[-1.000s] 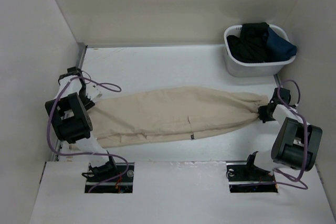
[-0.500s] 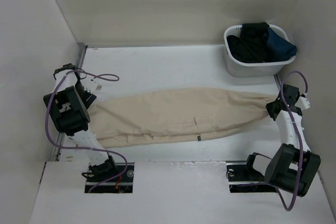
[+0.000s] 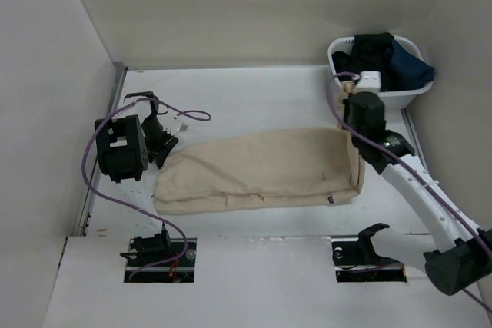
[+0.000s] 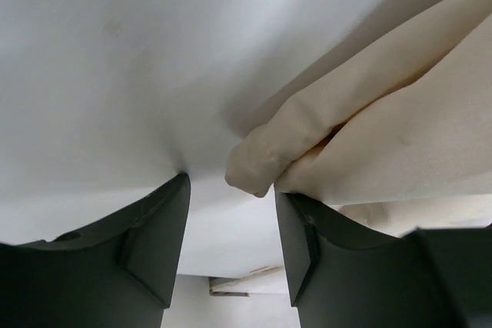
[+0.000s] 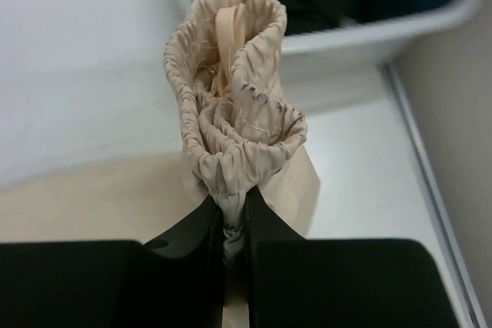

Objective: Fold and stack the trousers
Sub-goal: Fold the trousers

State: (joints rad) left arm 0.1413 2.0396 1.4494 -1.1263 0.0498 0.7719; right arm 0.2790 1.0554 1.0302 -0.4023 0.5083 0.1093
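Now that their gathered waistband (image 5: 234, 113) has risen and travelled inward, the long beige cotton trousers (image 3: 261, 168) lie shortened across the white table (image 3: 246, 97), right gripper (image 5: 234, 207) pinched on that waistband, left gripper (image 4: 231, 187) parted loosely around a leg end (image 4: 257, 163), so the first fold seems underway.

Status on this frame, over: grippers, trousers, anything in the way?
Left gripper open, leg end between its jaws. Right gripper shut on trousers at waistband, lifted. Basket of dark clothes just behind right wrist.
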